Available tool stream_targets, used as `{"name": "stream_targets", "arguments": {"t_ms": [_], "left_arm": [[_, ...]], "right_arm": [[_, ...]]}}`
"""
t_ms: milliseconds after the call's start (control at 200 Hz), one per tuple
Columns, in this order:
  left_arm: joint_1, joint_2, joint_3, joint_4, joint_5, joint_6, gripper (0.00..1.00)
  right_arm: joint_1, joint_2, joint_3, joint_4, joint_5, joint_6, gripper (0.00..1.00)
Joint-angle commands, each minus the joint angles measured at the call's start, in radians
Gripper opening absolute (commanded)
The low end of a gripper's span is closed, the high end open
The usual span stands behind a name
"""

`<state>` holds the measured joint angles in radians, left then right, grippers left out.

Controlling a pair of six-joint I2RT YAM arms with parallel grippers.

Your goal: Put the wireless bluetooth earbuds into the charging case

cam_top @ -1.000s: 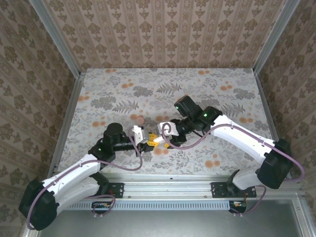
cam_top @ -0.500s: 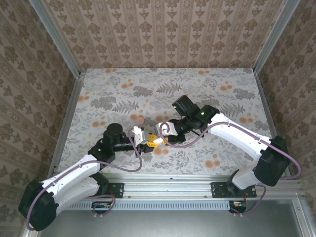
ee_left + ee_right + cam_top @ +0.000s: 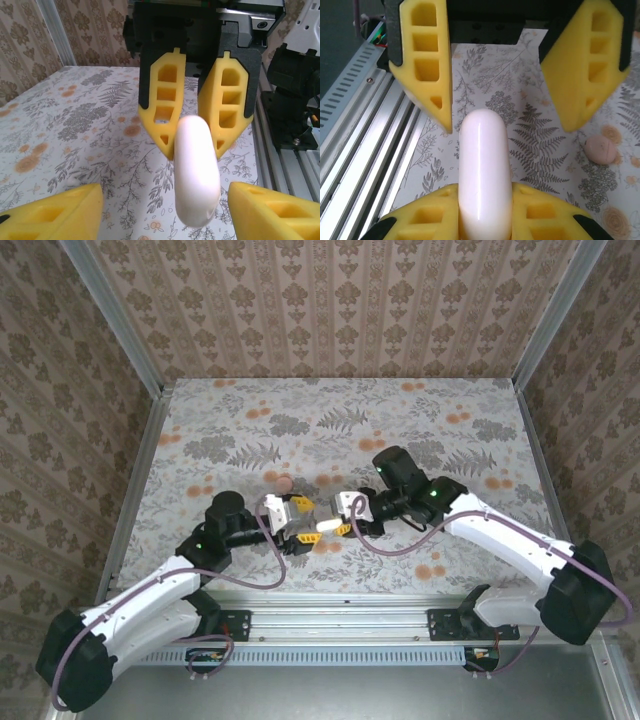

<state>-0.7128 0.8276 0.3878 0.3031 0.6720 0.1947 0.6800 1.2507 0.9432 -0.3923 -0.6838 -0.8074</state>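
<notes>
As the right tool (image 3: 485,216) grips it, the case (image 3: 484,157) looks closed.

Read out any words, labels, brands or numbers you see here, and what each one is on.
No text can be read.
The case: plain white, no brand or label showing.
The pink disc: too blurred to tell.
The yellow fingers and the floral table: no writing.

A: Any way in?
B: From 12 o'clock: the far bench (image 3: 400,415) lies bare.
A: And in the way?
B: The left gripper (image 3: 306,522) and right gripper (image 3: 334,520) meet tip to tip, with a pinkish disc (image 3: 284,483) at their 11 o'clock.
</notes>
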Motion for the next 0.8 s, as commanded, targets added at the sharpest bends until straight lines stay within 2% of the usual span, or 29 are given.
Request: {"name": "stream_targets", "arguments": {"t_ms": [0,245,795], "left_arm": [[0.001,-0.014,-0.021,0.047,-0.024,-0.018,0.68],[0.003,-0.013,-0.031,0.066,-0.016,-0.037,0.68],[0.003,-0.007,-0.024,0.065,0.011,-0.040,0.66]], "right_arm": [[-0.021,-0.056,-0.071,0.187,-0.094,0.129,0.14],[-0.036,-0.089,-0.148,0.318,-0.151,0.243,0.14],[-0.036,-0.057,-0.157,0.415,-0.189,0.307,0.14]]}}
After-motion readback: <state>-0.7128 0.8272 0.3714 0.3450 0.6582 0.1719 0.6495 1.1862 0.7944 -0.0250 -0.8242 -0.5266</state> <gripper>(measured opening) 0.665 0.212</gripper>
